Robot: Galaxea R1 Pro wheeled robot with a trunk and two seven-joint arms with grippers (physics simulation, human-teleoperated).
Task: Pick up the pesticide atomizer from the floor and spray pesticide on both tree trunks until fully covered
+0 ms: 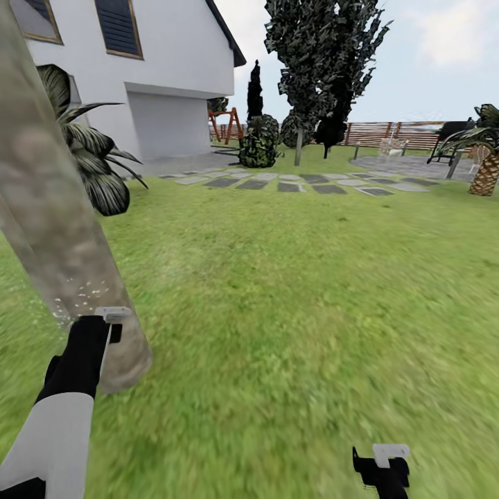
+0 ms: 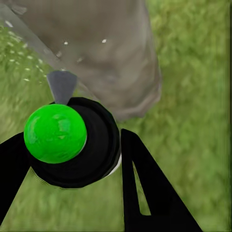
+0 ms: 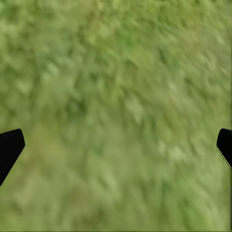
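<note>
Left claw [image 2: 72, 159] clamped round the green-topped atomizer [image 2: 55, 133], nozzle near the base of the leaning tree trunk [image 1: 52, 229] speckled with white pesticide [image 1: 86, 291], a palm [image 1: 93, 156] and house [image 1: 159, 62] behind it, right claw [image 3: 116, 145] spread wide over bare lawn [image 1: 312, 291].

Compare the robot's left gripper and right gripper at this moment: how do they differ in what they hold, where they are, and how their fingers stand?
The left gripper is shut on the pesticide atomizer, its fingers hugging the green-topped bottle; the right gripper holds nothing, fingers spread wide apart. The left gripper is raised beside the tree trunk, where white specks show on the bark; the right gripper hangs low over bare lawn. Both have black fingers.
</note>
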